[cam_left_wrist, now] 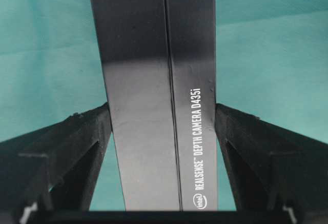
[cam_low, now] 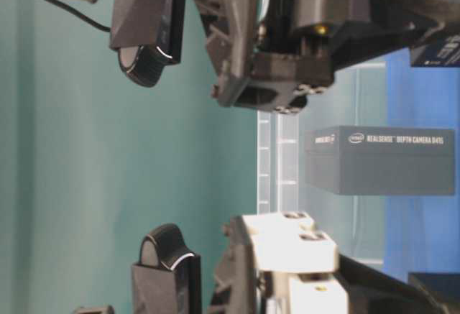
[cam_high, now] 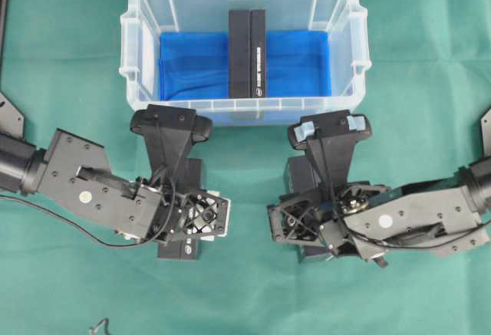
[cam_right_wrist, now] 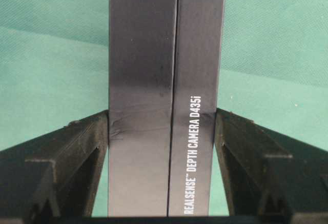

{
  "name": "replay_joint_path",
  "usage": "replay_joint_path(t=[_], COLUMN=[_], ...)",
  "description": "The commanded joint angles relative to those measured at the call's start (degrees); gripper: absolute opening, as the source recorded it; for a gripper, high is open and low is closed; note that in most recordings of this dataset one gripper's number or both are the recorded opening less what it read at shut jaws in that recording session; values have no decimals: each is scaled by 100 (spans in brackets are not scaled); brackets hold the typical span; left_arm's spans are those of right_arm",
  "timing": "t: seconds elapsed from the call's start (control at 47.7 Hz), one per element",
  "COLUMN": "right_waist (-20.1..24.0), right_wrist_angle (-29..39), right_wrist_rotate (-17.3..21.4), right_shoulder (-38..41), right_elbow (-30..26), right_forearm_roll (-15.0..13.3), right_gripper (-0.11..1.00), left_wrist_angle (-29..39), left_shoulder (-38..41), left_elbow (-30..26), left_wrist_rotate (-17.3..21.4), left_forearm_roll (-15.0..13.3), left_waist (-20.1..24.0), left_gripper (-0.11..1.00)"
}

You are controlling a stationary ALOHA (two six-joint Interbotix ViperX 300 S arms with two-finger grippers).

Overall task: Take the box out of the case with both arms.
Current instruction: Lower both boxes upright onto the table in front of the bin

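Covering the whole scene, the green desk (cam_high: 69, 59) carried the case (cam_high: 142, 13), a clear bin with a ribbed rim and side handles. A blue sheet (cam_high: 192, 63) lined the bottom of the case. The box (cam_high: 247, 51) sat inside the case at its middle, dark and narrow, resting on that sheet and running from the near wall toward the far wall, apart from both side walls. Outside the case, just in front of its near wall, the left arm (cam_high: 77, 174) and the right arm (cam_high: 430, 212) reached in from either side. Each tool pointed down at the desk. The left tool (cam_left_wrist: 163, 147) was clamped on a second dark box, the left box (cam_left_wrist: 138, 80), its fingers (cam_left_wrist: 77, 147) pressed against both long sides. The right tool (cam_right_wrist: 163, 147) was likewise clamped on a third one, the right box (cam_right_wrist: 141, 55), with its fingers (cam_right_wrist: 251, 152) touching each flank. Both of these boxes lay in front of the case and bore white camera lettering along one face.
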Motion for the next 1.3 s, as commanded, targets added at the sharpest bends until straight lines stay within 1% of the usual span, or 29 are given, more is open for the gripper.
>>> replay_joint_path(t=[0.0,0.147,0.23,0.272,0.356,0.419,0.461,0.628,0.649,0.733,0.775,0.943,1.131,1.278], right_waist=[35,35,35,35,35,35,26,35,35,35,26,35,35,35], right_wrist_angle=[-35,-35,-35,-35,-44,-53,-53,-53,-53,-53,-53,-44,26,281], right_wrist_rotate=[9,9,-18,-26,-44,-53,-44,-44,-35,-44,-44,-44,-44,-44], right_shoulder=[-114,-114,-114,-114,-114,-114,-114,-114,-114,-114,-114,-114,-193,-343], right_elbow=[-53,-53,-53,-62,-79,-79,-79,-88,-88,-97,-97,-123,-211,-325], right_forearm_roll=[-35,-35,-35,-26,-26,-26,-35,-35,-35,-35,-26,-35,-35,-35], right_gripper=[67,67,67,71,84,90,92,91,91,91,91,91,91,91], left_wrist_angle=[-79,-158,-220,-290,-510,-703,-817,-1055,-1063,-1063,-1063,-1063,-1037,-879], left_shoulder=[-185,-229,-255,-272,-308,-352,-387,-501,-501,-492,-492,-492,-510,-536], left_elbow=[-18,53,105,141,229,316,387,598,606,580,580,571,492,290], left_wrist_rotate=[-9,0,0,0,70,105,105,88,88,88,88,88,97,123], left_forearm_roll=[-44,-308,-378,-396,-404,-413,-431,-457,-457,-457,-466,-466,-466,-457], left_waist=[-18,-18,-26,-18,-18,-26,-18,-26,-26,-35,-35,-35,-35,-26], left_gripper=[64,64,64,64,64,64,64,65,68,86,90,87,87,87])
